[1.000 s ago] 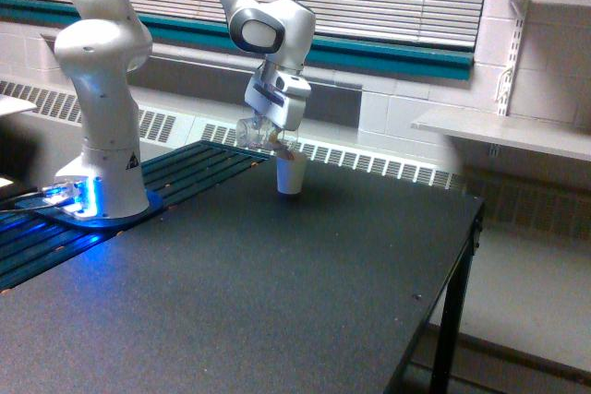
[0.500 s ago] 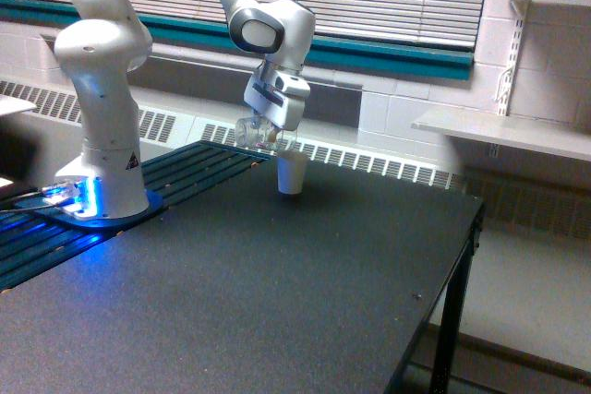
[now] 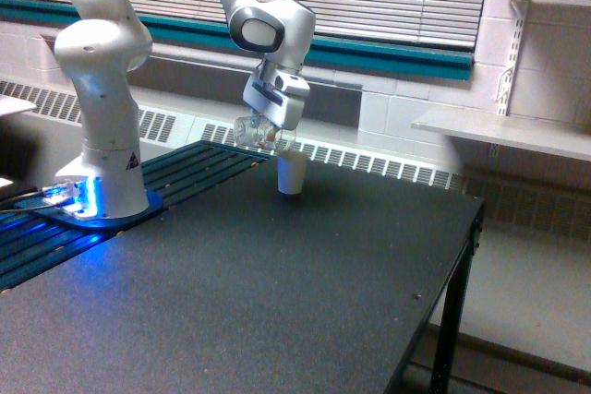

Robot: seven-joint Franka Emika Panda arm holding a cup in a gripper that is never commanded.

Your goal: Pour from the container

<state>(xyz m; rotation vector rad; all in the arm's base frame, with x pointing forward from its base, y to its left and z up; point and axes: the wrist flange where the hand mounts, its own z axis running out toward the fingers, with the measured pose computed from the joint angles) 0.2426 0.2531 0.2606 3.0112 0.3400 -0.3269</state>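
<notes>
My gripper (image 3: 265, 129) is shut on the container (image 3: 255, 133), a small clear plastic cup with a few coloured bits inside. The cup lies tipped on its side, its mouth toward the exterior view's right, just above and left of a white paper cup (image 3: 291, 173). That white cup stands upright on the dark table (image 3: 277, 283) near the far edge. The gripper's fingers are mostly hidden behind the clear cup.
The arm's white base (image 3: 102, 182) stands at the exterior view's left on a blue-lit mount. A black slatted rack (image 3: 185, 168) lies beside it. The table's right edge (image 3: 462, 256) drops to the floor. A grey shelf (image 3: 503, 131) juts from the wall at the right.
The tipped container has hardly moved, and is still just above the white cup's rim. The white cup has not moved.
</notes>
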